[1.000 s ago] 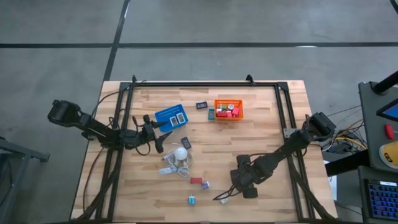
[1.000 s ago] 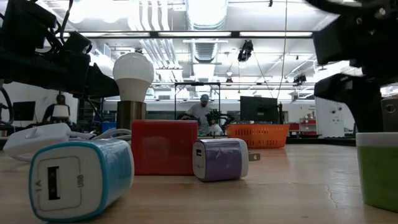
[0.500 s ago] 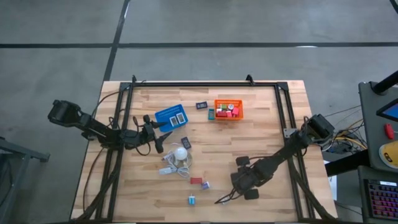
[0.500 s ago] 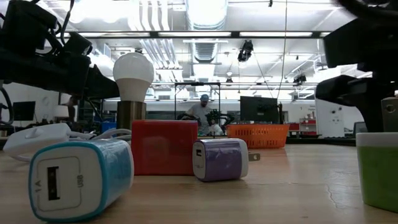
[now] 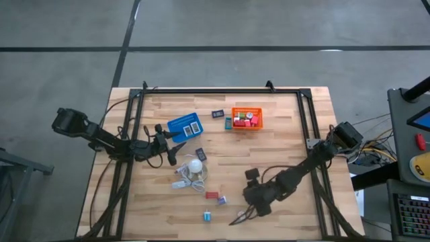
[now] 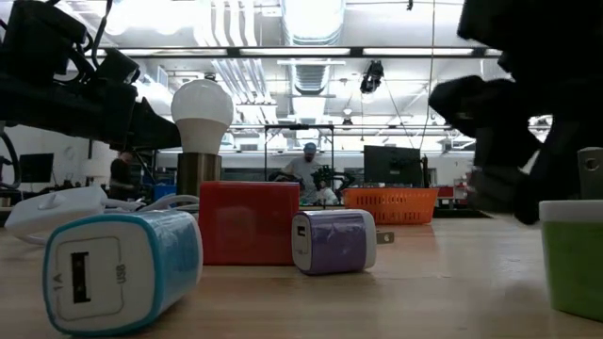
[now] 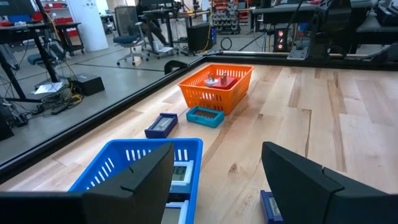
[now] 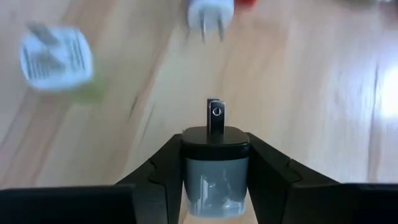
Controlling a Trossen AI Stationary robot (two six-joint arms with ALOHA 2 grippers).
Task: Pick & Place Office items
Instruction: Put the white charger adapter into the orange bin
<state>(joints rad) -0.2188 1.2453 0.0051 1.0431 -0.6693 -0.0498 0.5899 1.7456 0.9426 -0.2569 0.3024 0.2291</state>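
My right end effector (image 8: 214, 163) is gripping a grey plug adapter (image 8: 214, 168) above the tabletop (image 5: 282, 141); my left end effector (image 7: 217, 180) is waiting open. Several adapters are lying outside the orange basket (image 5: 246, 118).

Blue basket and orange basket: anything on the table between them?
Yes. In the high view one small dark flat item lies between the blue basket and the orange basket; a teal piece sits beside the orange one.

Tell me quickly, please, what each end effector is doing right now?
Left end effector: open, holding nothing, by the blue basket.
Right end effector: closed on a grey plug adapter, above the table.
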